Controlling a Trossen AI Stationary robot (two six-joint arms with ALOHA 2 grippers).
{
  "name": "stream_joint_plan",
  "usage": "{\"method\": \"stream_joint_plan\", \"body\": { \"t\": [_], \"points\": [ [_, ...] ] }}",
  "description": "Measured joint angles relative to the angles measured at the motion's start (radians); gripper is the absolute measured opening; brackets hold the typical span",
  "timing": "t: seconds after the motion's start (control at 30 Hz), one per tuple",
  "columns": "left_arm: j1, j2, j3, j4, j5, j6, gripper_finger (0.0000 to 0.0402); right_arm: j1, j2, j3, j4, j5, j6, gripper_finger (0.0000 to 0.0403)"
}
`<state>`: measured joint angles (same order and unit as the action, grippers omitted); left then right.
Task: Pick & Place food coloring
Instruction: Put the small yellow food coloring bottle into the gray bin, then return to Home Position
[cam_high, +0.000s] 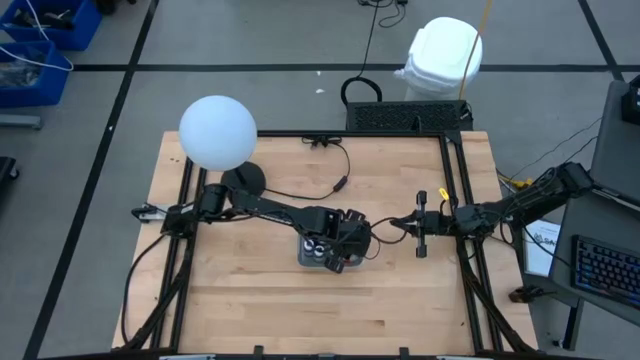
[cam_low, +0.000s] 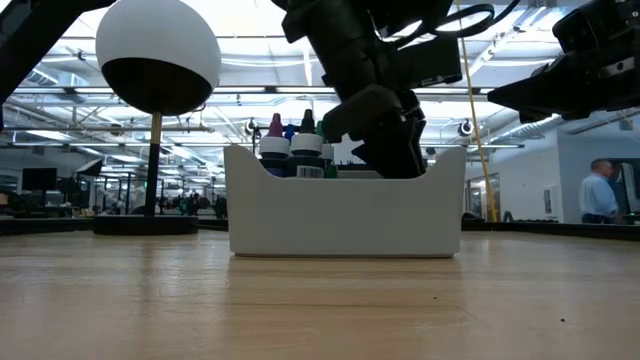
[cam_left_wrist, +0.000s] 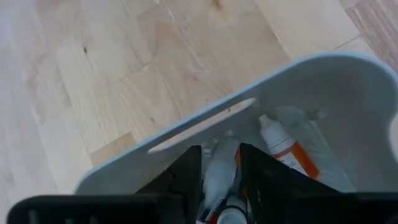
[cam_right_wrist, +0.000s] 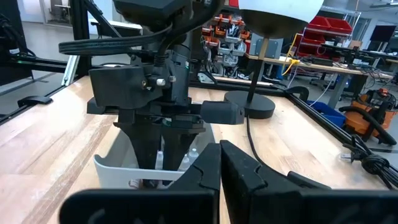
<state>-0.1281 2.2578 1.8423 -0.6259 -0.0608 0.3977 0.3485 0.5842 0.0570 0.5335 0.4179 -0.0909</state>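
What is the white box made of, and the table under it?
The white box looks like plastic: smooth, matte, with rounded molded corners and a thin curved rim, though that is a guess from its look. The table looks like wood: pale planks with grain lines and joints between the boards.

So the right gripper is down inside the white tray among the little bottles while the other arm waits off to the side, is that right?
Not quite: the left gripper is the one down inside the white tray among the little bottles, as the high view shows. The right gripper waits off to the side, beyond the tray.
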Motion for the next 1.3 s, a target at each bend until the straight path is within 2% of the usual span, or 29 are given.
{"method": "stream_joint_plan", "body": {
  "t": [0.2, 0.33, 0.53, 0.67, 0.8, 0.93, 1.0, 1.17, 1.3],
  "points": [
    [0.001, 0.0, 0.0, 0.009, -0.029, 0.006, 0.0133, 0.0, 0.0, 0.0, 0.0, 0.0, -0.001, 0.0],
    [-0.005, -0.016, 0.014, -0.012, -0.122, 0.025, 0.0138, 0.0, 0.0, 0.0, 0.0, 0.0, -0.002, 0.0],
    [-0.056, -0.142, 0.081, -0.242, -0.326, -0.011, 0.0129, 0.0, -0.002, 0.0, -0.009, 0.0, -0.003, 0.0],
    [-0.084, -0.287, 0.08, -0.432, -0.377, -0.126, 0.0089, 0.001, -0.008, 0.0, -0.008, -0.003, -0.003, 0.0],
    [-0.112, -0.472, 0.032, -0.53, -0.388, -0.289, 0.0019, 0.001, -0.016, 0.0, -0.011, -0.002, 0.0, 0.0],
    [-0.193, -0.715, -0.163, -0.45, -0.425, -0.363, 0.0009, 0.001, -0.02, 0.0, -0.016, -0.002, 0.0, 0.0],
    [-0.244, -0.858, -0.33, -0.319, -0.452, -0.374, 0.0005, 0.001, -0.021, 0.0, -0.015, -0.002, 0.0, 0.0],
    [-0.349, -1.219, -0.821, 0.144, -0.468, -0.345, 0.0008, 0.0, -0.021, 0.0, 0.012, -0.021, -0.008, 0.0],
    [-0.391, -1.456, -1.098, 0.331, -0.496, -0.326, 0.0004, -0.006, -0.034, 0.0, 0.056, -0.026, -0.016, 0.0]
  ]
}}
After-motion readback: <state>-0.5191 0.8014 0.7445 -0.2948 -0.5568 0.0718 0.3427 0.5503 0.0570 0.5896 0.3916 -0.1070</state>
